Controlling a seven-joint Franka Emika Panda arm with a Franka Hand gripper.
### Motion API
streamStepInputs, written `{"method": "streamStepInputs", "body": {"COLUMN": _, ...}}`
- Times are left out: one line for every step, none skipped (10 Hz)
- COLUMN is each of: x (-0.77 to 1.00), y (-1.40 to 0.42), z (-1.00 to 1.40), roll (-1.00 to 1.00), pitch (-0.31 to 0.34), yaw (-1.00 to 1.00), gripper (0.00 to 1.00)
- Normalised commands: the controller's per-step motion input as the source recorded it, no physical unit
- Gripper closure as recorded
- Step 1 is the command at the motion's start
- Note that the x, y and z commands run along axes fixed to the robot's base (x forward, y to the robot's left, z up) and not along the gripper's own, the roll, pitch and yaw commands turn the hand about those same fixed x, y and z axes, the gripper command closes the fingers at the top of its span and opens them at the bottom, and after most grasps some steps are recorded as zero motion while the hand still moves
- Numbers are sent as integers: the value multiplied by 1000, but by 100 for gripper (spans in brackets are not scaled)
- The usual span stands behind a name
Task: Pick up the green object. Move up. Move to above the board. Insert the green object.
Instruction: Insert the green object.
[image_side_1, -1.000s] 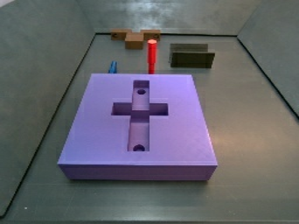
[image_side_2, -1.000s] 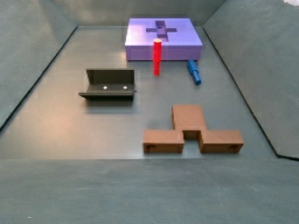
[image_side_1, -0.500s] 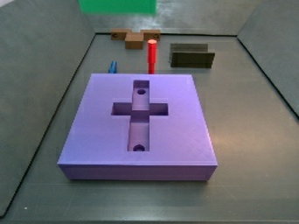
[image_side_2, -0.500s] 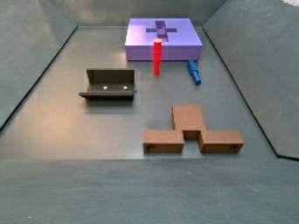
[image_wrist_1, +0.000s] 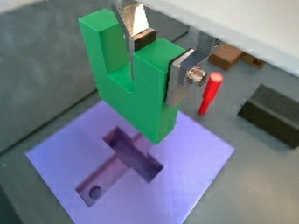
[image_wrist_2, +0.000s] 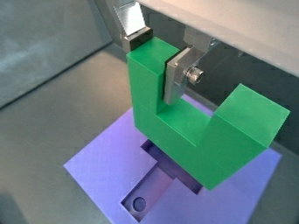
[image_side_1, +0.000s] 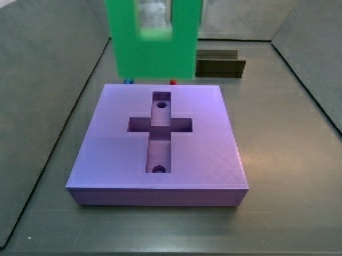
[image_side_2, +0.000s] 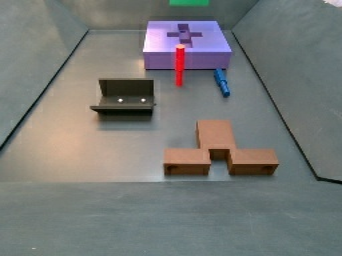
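Observation:
My gripper (image_wrist_1: 158, 54) is shut on the green object (image_wrist_1: 135, 96), a bright green U-shaped block. Its silver fingers (image_wrist_2: 177, 74) clamp one prong, and one finger stands in the notch. In both wrist views the block hangs over the board (image_wrist_1: 187, 184), a large purple slab with a cross-shaped recess (image_wrist_1: 128, 153) and a small round hole (image_wrist_2: 140, 205). The green object (image_side_1: 154, 40) shows in a side view above the board's (image_side_1: 187, 150) far edge, apart from it. The board and an edge of the green object show in a side view from the opposite end.
A thin red cylinder (image_side_2: 181, 62) stands upright by the board's edge, with a small blue piece (image_side_2: 222, 82) beside it. The dark fixture (image_side_2: 124, 97) and a brown piece (image_side_2: 218, 150) lie further off on the grey floor. Low walls ring the floor.
The green block has come down into a side view. One second ago it was out of frame, half a second ago only its lower edge showed.

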Motion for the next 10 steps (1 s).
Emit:
{"method": "streamStepInputs", "body": {"x": 320, "y": -57, "z": -666, "roll": 39, "pitch": 0, "yaw": 0, "gripper": 100}}
{"method": "streamStepInputs", "body": {"x": 277, "y": -9, "z": -520, "roll": 14, "pitch": 0, "yaw": 0, "gripper": 100}}
{"method": "streamStepInputs", "body": {"x": 0, "y": 0, "z": -320, "roll": 49, "pitch": 0, "yaw": 0, "gripper": 100}}
{"method": "streamStepInputs", "body": {"x": 0, "y": 0, "z": -189, "roll": 14, "pitch": 0, "yaw": 0, "gripper": 100}}
{"method": "streamStepInputs", "body": {"x": 0, "y": 0, "z": -160, "roll": 14, "pitch": 0, "yaw": 0, "gripper": 100}}
{"method": "streamStepInputs", "body": {"x": -163, "y": -57, "z": -86, "roll": 0, "pitch": -47, "yaw": 57, "gripper": 100}}
{"method": "streamStepInputs", "body": {"x": -69, "y": -166, "z": -200, "roll": 99, "pitch": -64, "yaw": 146, "gripper": 100}}
{"method": "streamStepInputs", "body": {"x": 0, "y": -309, "z": -191, "roll": 349, "pitch": -34, "yaw": 254, "gripper": 100}}
{"method": "streamStepInputs", "body": {"x": 0, "y": -274, "z": -243, "roll": 326, "pitch": -30, "yaw": 246, "gripper": 100}}
{"method": "streamStepInputs", "body": {"x": 0, "y": -126, "z": -294, "roll": 261, "pitch": -59, "yaw": 317, "gripper": 100}}
